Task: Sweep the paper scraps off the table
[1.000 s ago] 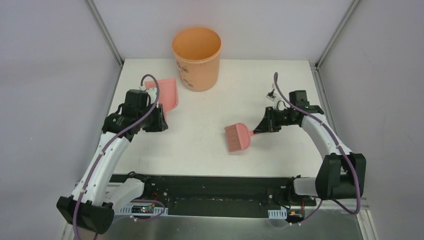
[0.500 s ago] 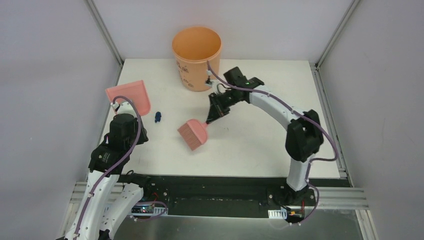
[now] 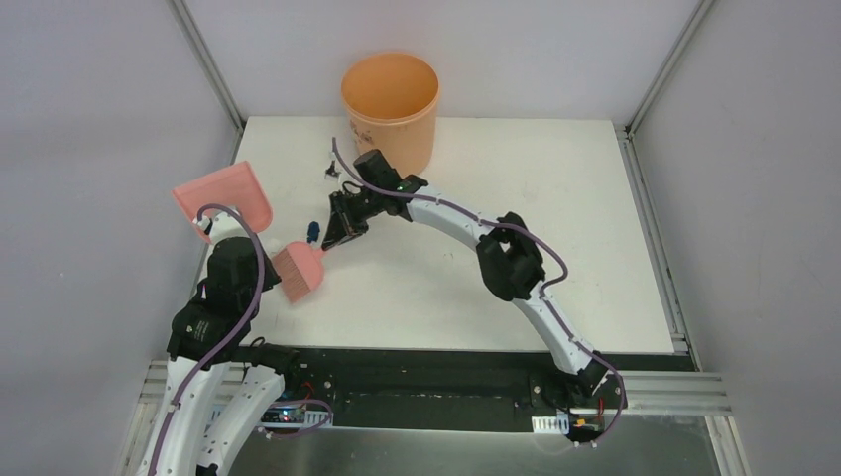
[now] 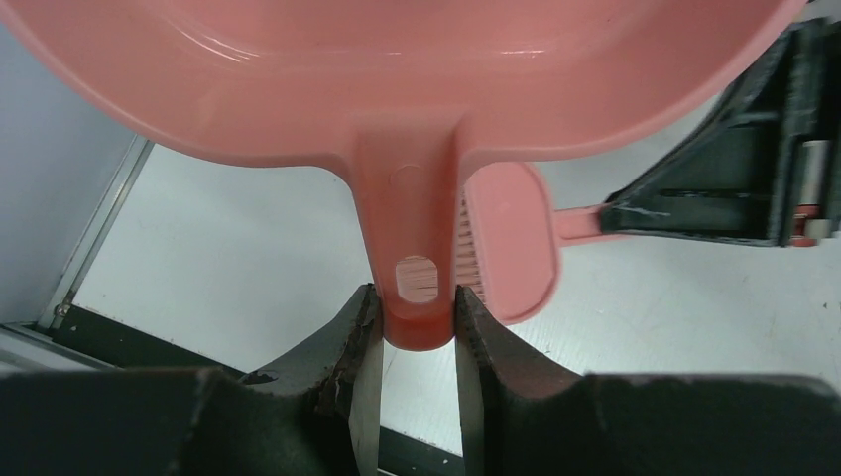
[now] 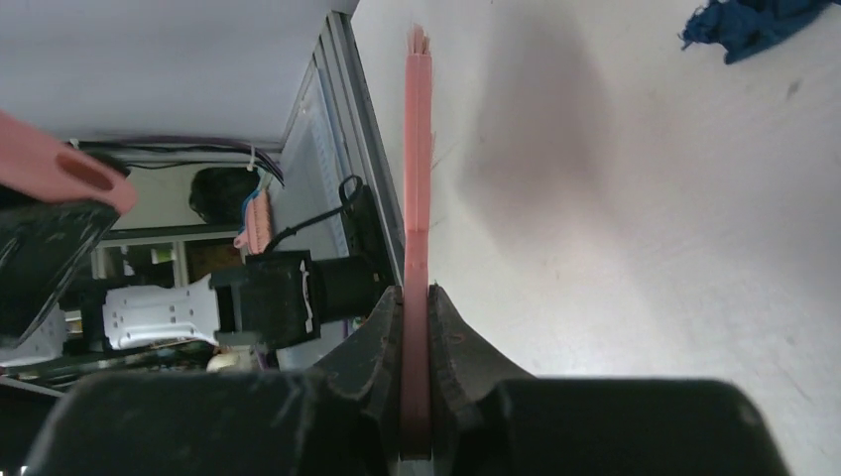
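A single dark blue paper scrap lies on the white table near its left side, and shows again as a blue paper scrap in the right wrist view. My right gripper is shut on the thin handle of the pink brush, whose bristle head rests just left of and nearer than the scrap. Edge-on, the brush handle sits between the right gripper jaws. My left gripper is shut on the pink dustpan handle, with the dustpan raised and tilted by the left wall.
An orange bucket stands at the table's back middle. The right arm reaches far across the table to the left, its elbow over the middle. Grey walls and metal posts close in the table's sides.
The right arm has carried the brush from the right half of the table across to the left side. The left arm has pulled back, moving the dustpan further left and uncovering the blue scrap.
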Controlling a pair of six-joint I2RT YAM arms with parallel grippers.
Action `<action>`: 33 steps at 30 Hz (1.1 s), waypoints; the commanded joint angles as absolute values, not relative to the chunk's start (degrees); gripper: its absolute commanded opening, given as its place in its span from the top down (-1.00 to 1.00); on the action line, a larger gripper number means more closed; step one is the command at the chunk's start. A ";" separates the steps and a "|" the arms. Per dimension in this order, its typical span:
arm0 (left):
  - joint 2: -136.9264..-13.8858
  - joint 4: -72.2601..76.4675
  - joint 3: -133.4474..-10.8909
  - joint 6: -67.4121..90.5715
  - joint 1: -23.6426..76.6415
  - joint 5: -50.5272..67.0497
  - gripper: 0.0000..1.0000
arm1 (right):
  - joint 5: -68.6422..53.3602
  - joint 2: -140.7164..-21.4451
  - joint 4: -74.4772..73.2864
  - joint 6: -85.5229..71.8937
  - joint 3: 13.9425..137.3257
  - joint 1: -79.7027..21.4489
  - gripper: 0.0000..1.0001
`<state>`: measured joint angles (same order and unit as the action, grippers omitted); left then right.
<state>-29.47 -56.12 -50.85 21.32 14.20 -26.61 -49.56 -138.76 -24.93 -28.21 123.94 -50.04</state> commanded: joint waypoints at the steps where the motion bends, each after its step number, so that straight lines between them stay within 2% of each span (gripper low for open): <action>1: -28.27 -55.02 -51.58 22.61 13.97 -28.54 1.00 | -51.90 -143.60 -9.45 -45.74 128.79 -53.72 1.00; 4: -28.29 -54.94 -51.59 22.51 13.97 -27.95 1.00 | -48.95 -147.55 -4.48 -55.31 129.59 -56.07 1.00; 7: -28.39 -54.76 -51.42 22.33 13.97 -27.61 1.00 | -45.49 -150.39 -5.76 -58.81 131.63 -58.47 1.00; 16: -27.70 -54.36 -51.17 22.15 13.97 -27.25 1.00 | -27.18 -148.78 -29.16 -53.93 134.80 -60.20 1.00; 20: -27.20 -54.23 -51.06 22.06 13.97 -27.13 1.00 | -22.88 -141.28 -32.53 -52.56 124.72 -58.58 1.00; 28: -26.97 -53.67 -50.89 21.71 14.03 -25.95 1.00 | -14.38 -117.51 -27.24 -42.55 93.11 -51.35 1.00; 30: -26.87 -53.51 -50.73 21.54 14.02 -25.70 1.00 | -14.94 -112.47 -24.66 -40.68 90.48 -50.75 1.00; 33: -27.25 -53.18 -50.63 21.29 14.06 -25.44 1.00 | -24.94 -112.21 -20.59 -39.73 95.80 -50.72 1.00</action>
<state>-27.55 -56.07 -50.83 21.71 14.20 -26.48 -21.17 -115.61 -25.71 -44.97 92.12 -49.58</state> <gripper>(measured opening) 0.274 0.117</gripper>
